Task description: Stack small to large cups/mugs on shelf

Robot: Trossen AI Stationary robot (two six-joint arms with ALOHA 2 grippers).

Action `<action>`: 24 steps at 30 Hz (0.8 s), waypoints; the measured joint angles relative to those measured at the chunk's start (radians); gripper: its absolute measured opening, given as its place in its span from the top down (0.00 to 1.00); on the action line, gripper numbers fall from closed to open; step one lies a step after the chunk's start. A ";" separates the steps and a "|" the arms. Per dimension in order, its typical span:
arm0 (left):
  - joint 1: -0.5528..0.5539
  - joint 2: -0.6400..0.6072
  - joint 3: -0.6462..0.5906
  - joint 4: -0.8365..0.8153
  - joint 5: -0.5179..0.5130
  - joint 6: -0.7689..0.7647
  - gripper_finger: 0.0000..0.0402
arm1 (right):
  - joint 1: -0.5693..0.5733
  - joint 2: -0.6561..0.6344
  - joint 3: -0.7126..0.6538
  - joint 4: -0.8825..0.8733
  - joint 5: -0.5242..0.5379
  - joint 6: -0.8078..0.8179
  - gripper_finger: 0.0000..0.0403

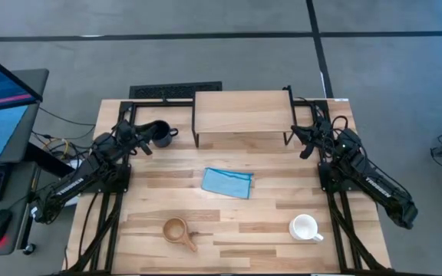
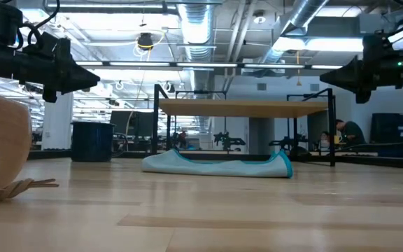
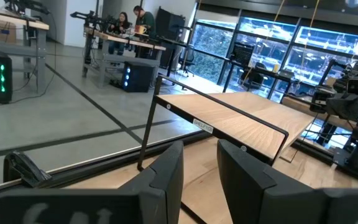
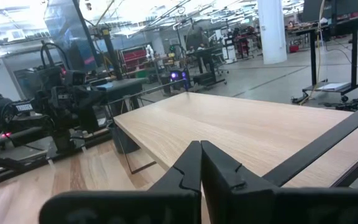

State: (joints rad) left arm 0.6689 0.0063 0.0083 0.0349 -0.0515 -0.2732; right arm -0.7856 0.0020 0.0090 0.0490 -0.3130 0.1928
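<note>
Wooden shelf (image 1: 242, 111) stands bare at twelve o'clock. Navy mug (image 1: 160, 135) sits at ten, apparently just beside the left gripper (image 1: 140, 143), fingers slightly apart; right gripper (image 1: 304, 142), fingers together, waits at two. A careless swing could topple the mug.

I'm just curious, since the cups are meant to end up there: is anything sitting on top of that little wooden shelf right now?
No. The shelf top is bare wood in the high view. The navy mug stands on the table beside it; the wooden cup and white mug sit near the front edge.
</note>
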 joint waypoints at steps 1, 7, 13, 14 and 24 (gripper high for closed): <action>0.000 0.000 0.000 0.000 0.000 0.000 0.78 | 0.000 0.000 0.000 0.000 0.000 0.000 0.93; 0.000 0.000 0.000 0.000 0.000 0.000 0.78 | 0.000 0.000 0.000 0.000 0.000 0.000 0.93; 0.000 0.000 0.000 0.001 -0.007 0.000 0.78 | 0.000 0.000 0.000 0.000 0.000 0.000 0.93; 0.000 0.000 0.000 0.001 -0.008 0.000 0.78 | 0.000 0.000 0.000 0.000 0.000 0.000 0.93; 0.000 0.000 0.000 0.000 0.004 -0.016 0.78 | 0.000 0.000 0.000 0.000 0.000 0.000 0.93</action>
State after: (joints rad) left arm 0.6689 0.0063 0.0082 0.0349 -0.0478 -0.2892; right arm -0.7857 0.0017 0.0090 0.0494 -0.3130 0.1928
